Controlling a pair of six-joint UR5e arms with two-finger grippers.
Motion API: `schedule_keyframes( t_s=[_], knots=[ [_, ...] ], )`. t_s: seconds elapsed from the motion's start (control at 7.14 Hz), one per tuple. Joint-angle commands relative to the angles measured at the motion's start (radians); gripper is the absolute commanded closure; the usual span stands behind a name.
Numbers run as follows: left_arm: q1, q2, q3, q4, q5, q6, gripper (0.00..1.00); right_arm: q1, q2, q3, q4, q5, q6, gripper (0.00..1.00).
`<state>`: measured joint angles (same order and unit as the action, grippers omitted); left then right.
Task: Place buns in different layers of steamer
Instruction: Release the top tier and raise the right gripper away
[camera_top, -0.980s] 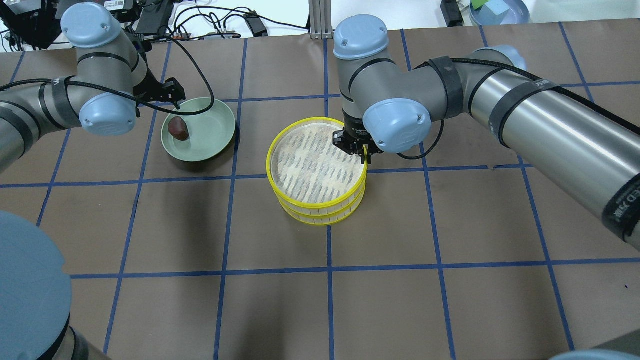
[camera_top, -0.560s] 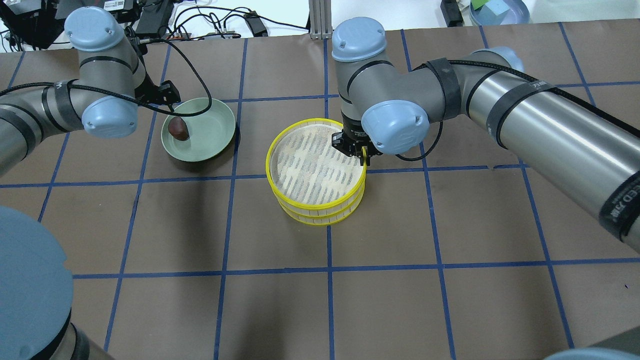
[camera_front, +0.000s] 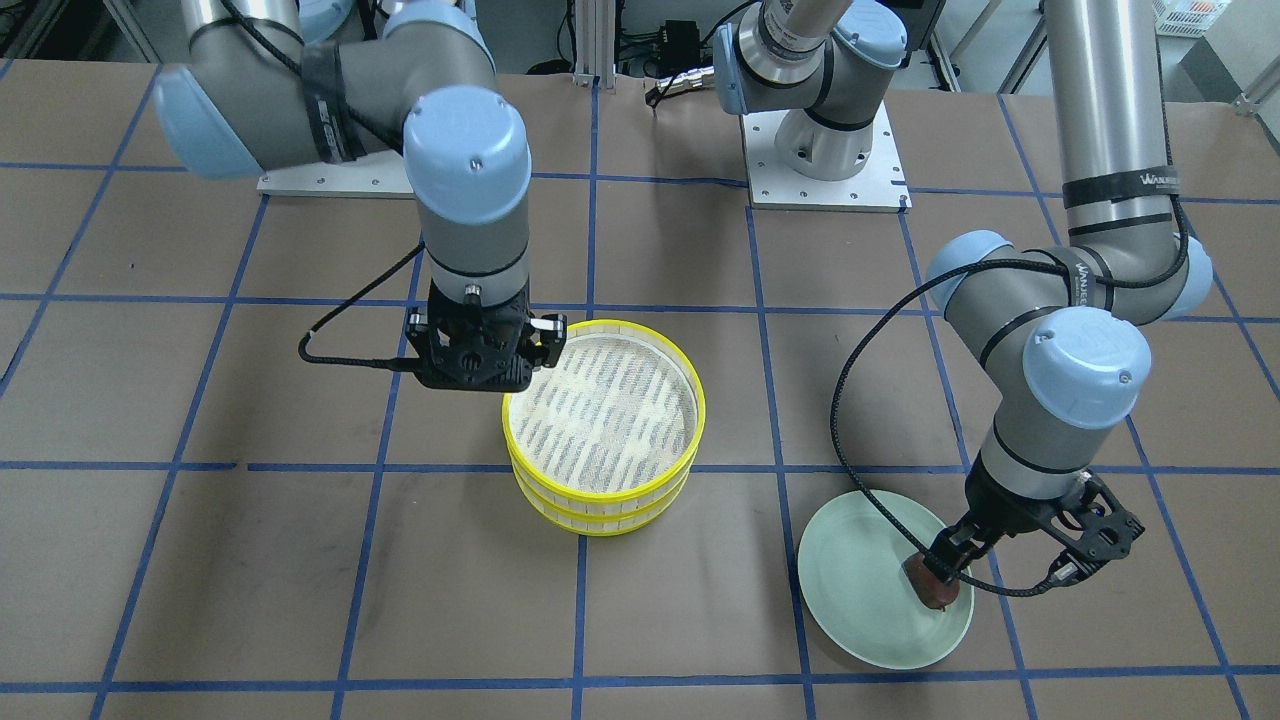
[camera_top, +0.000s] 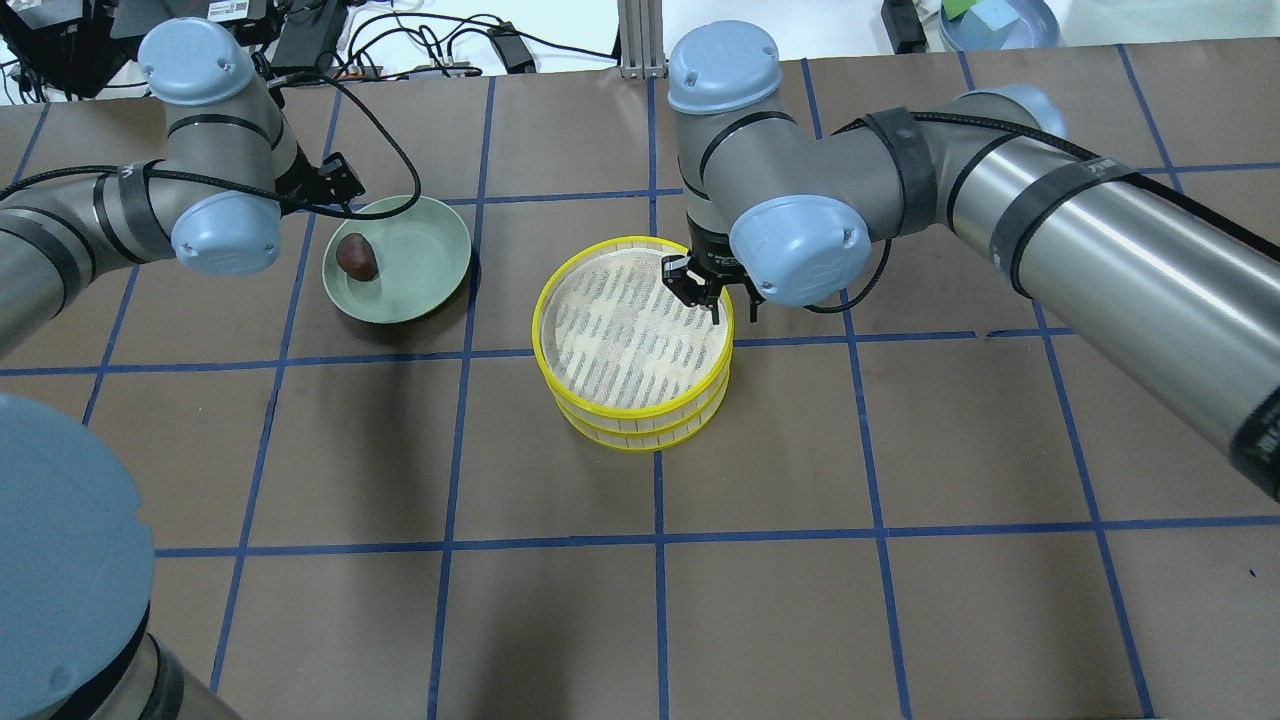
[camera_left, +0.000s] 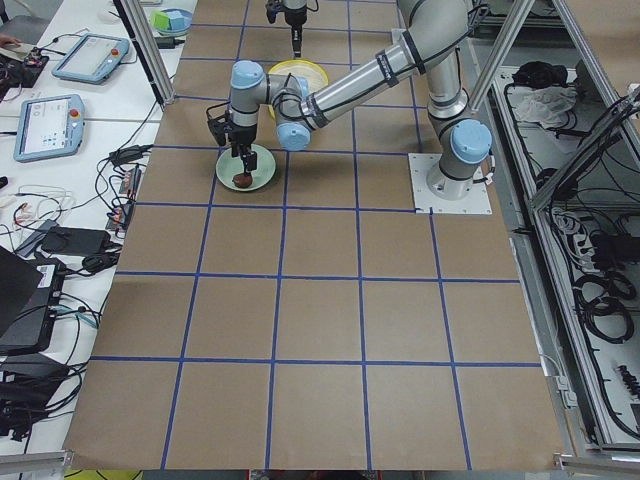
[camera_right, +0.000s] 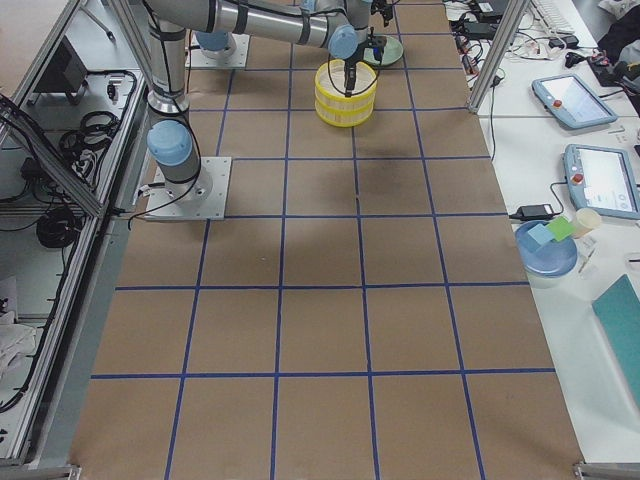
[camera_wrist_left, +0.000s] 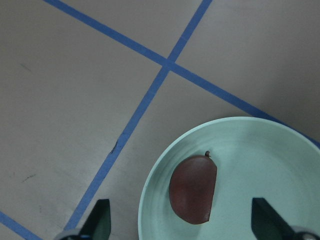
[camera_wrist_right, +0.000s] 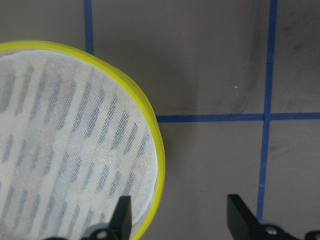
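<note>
Right pincer (camera_top: 733, 310) has spread its fingers since a second ago. They now stand apart, straddling the top tray's yellow rim at 3 o'clock on the steamer (camera_top: 640, 425), whose two trays sit stacked mid-counter (camera_top: 900, 450). Left pincer (camera_wrist_left: 182, 220) hangs wide apart over the green plate (camera_top: 425, 275), about 9 o'clock from the steamer; the dark brown bun (camera_top: 357, 257) lies at the plate's 9 o'clock side, between the fingers, touching neither.
</note>
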<state>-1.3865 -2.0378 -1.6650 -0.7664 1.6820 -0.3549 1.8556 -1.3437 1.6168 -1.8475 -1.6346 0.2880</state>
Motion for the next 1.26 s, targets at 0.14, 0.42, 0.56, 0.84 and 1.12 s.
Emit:
schedule_keyframes(
  t_s=[0.14,0.42,0.56,0.84,1.12],
  knots=[
    [0.000,-0.068,0.024,0.039,-0.028,-0.004,0.00,-0.050,-0.234,-0.032,0.196,0.025,-0.016,0.00],
    [-0.002,-0.094,0.024,0.038,-0.064,-0.012,0.00,-0.126,-0.264,-0.069,0.320,0.068,-0.033,0.00],
    [0.000,-0.104,0.016,0.036,-0.062,0.002,0.07,-0.169,-0.264,-0.078,0.320,0.082,-0.052,0.00],
    [0.000,-0.104,0.011,0.030,-0.058,0.037,0.09,-0.179,-0.264,-0.092,0.317,0.072,-0.053,0.00],
    [0.000,-0.107,0.010,0.016,-0.055,0.057,0.09,-0.179,-0.264,-0.084,0.323,0.070,-0.053,0.00]
  ],
)
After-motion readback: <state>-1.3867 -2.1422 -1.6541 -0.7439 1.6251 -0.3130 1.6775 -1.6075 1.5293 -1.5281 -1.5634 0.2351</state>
